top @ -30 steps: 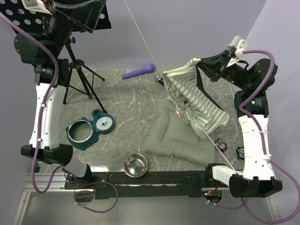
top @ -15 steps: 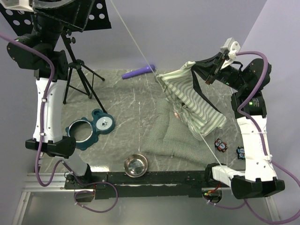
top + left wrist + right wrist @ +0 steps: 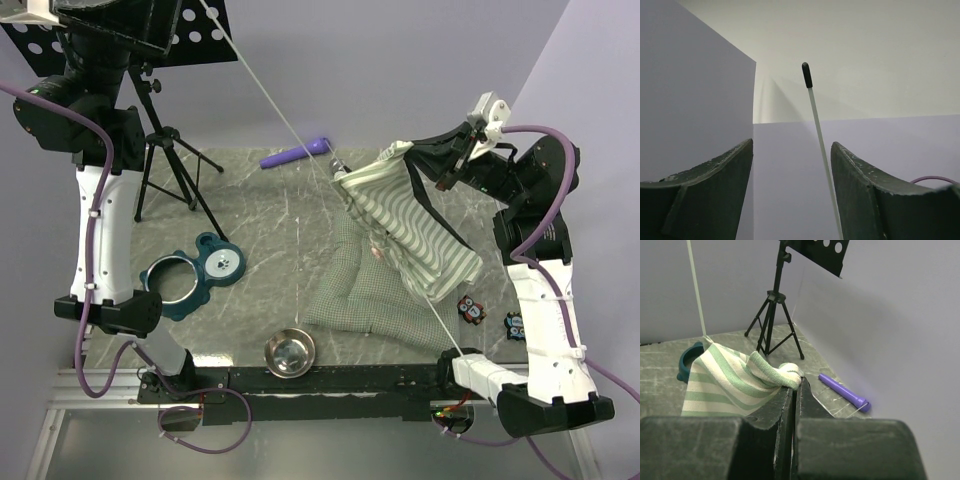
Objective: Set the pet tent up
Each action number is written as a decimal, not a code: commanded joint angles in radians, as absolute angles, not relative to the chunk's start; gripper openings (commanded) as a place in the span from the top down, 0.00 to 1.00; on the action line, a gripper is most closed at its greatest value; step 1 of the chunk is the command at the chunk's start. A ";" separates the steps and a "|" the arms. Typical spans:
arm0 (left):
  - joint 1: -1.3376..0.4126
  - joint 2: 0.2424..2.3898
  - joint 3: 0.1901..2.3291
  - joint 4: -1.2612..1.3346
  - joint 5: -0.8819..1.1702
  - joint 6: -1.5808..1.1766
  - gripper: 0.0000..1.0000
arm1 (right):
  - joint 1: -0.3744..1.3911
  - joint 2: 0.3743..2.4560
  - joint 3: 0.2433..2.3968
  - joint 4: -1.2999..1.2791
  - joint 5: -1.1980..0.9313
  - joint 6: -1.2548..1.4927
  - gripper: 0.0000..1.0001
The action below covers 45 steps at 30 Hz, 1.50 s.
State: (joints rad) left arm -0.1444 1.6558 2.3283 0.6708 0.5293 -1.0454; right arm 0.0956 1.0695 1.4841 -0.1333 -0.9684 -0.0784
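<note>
The pet tent's green-and-white striped fabric (image 3: pixel 400 215) hangs bunched along a thin white pole (image 3: pixel 290 125), above its grey-green checked cushion mat (image 3: pixel 365 290). The pole slants from the top left down to the near right. My right gripper (image 3: pixel 412 152) is shut on the fabric's top edge and holds it up; in the right wrist view the fabric (image 3: pixel 730 377) is pinched in my closed gripper (image 3: pixel 795 386). My left gripper (image 3: pixel 791 145) is raised high and open. The pole (image 3: pixel 819 135) with its black tip passes between the jaws, close to the right finger (image 3: pixel 860 185).
A black music stand's tripod (image 3: pixel 170 180) stands at the back left. A purple cylinder (image 3: pixel 296 153) lies at the back. A teal double bowl holder (image 3: pixel 188 275) sits left, a steel bowl (image 3: pixel 290 352) at the near edge. Two small toys (image 3: pixel 470 309) lie by the right arm.
The pole's upper end has swung left as my left arm rose and moved left. My right gripper has moved left and slightly down with the tent fabric.
</note>
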 commanded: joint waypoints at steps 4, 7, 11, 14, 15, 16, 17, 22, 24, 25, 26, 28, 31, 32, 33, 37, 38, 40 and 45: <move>-0.143 1.648 2.361 0.736 0.502 -1.117 0.48 | 0.118 1.042 1.477 -0.118 -0.945 -0.104 1.00; -0.143 1.643 2.353 0.752 0.509 -1.123 0.62 | 0.127 1.040 1.477 -0.120 -0.936 -0.106 1.00; -0.143 1.637 2.339 0.765 0.518 -1.132 0.71 | 0.140 1.039 1.480 -0.130 -0.927 -0.113 1.00; -0.143 1.628 2.321 0.762 0.532 -1.141 0.99 | 0.149 1.042 1.480 -0.133 -0.914 -0.115 1.00; -0.143 1.620 2.297 0.770 0.549 -1.137 0.99 | 0.152 1.046 1.483 -0.132 -0.908 -0.115 1.00; -0.147 1.611 2.278 0.772 0.586 -1.121 0.99 | 0.155 1.048 1.485 -0.130 -0.902 -0.109 1.00; -0.158 1.606 2.263 0.758 0.627 -1.086 0.99 | 0.159 1.052 1.486 -0.126 -0.896 -0.101 1.00; -0.241 1.533 2.151 0.435 0.770 -0.794 0.99 | 0.179 1.083 1.502 -0.100 -0.865 -0.055 1.00; -0.268 1.510 2.114 0.286 0.813 -0.670 0.99 | 0.184 1.095 1.503 -0.089 -0.868 -0.043 1.00; -0.282 1.499 2.097 0.202 0.828 -0.607 0.99 | 0.187 1.103 1.512 -0.092 -0.870 -0.041 1.00; -0.305 1.487 2.085 0.125 0.842 -0.515 0.99 | 0.190 1.112 1.517 -0.094 -0.870 -0.040 1.00; -0.360 1.462 2.050 -0.071 0.838 -0.337 0.99 | 0.196 1.121 1.523 -0.091 -0.871 -0.037 1.00; -0.443 1.450 2.005 -0.271 0.805 -0.157 0.99 | 0.207 1.132 1.522 -0.078 -0.865 -0.017 1.00; -0.475 1.453 1.997 -0.328 0.796 -0.120 1.00 | 0.210 1.135 1.517 -0.074 -0.862 -0.006 1.00; -0.500 1.454 1.987 -0.392 0.789 -0.097 0.99 | 0.215 1.134 1.510 -0.058 -0.862 -0.002 1.00; -0.549 1.492 1.962 -0.524 0.793 -0.048 1.00 | 0.225 1.129 1.476 -0.005 -0.861 0.070 1.00; -0.557 1.502 1.962 -0.549 0.804 -0.046 0.99 | 0.227 1.126 1.468 -0.005 -0.865 0.083 1.00; -0.569 1.526 1.956 -0.569 0.825 -0.054 0.99 | 0.227 1.126 1.453 0.032 -0.871 0.106 1.00; -0.607 1.588 1.971 -0.638 0.885 -0.055 0.99 | 0.230 1.132 1.445 0.057 -0.879 0.141 1.00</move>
